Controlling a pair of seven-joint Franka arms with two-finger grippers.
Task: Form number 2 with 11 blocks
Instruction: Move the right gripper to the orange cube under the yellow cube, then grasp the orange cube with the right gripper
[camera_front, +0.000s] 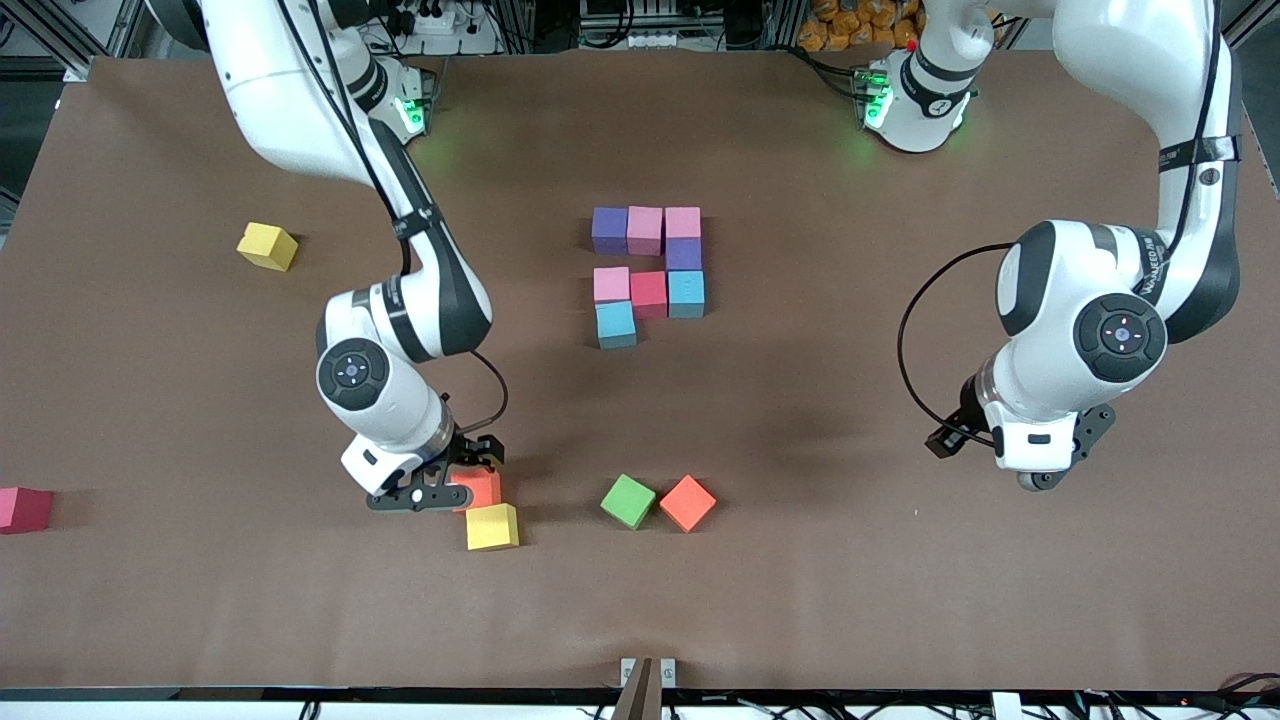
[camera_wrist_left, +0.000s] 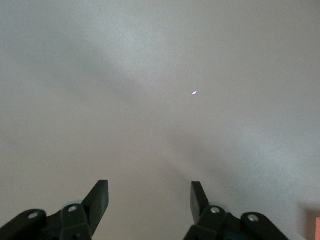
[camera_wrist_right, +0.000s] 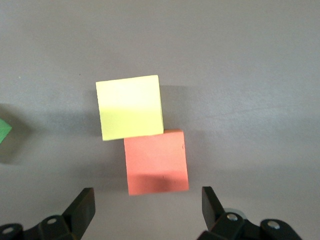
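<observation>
Step in hand, by the look of it: picking up the small matte orange foam cube (camera_front: 482, 487) lying near the front edge of the brown surface (camera_front: 900, 600), toward the right arm's end. Best done by centring over that cube alone, lowering squarely, and closing across two flat sides. Caution advised: a small yellow foam cube (camera_front: 492, 526) touches it along most of one side, a little nearer the front camera, and could be nudged or dragged along.

Right pincer (camera_wrist_right: 148, 202) low over the orange cube, fingers spread wide to either side of it, not clamped, holding nothing.

Left pincer (camera_wrist_left: 149, 197) waiting over bare surface toward the left arm's end, fingers apart, empty.

Unfinished number 2 of coloured foam cubes (camera_front: 648, 272) at the surface's middle, eight cubes placed, lower rows lacking.
</observation>
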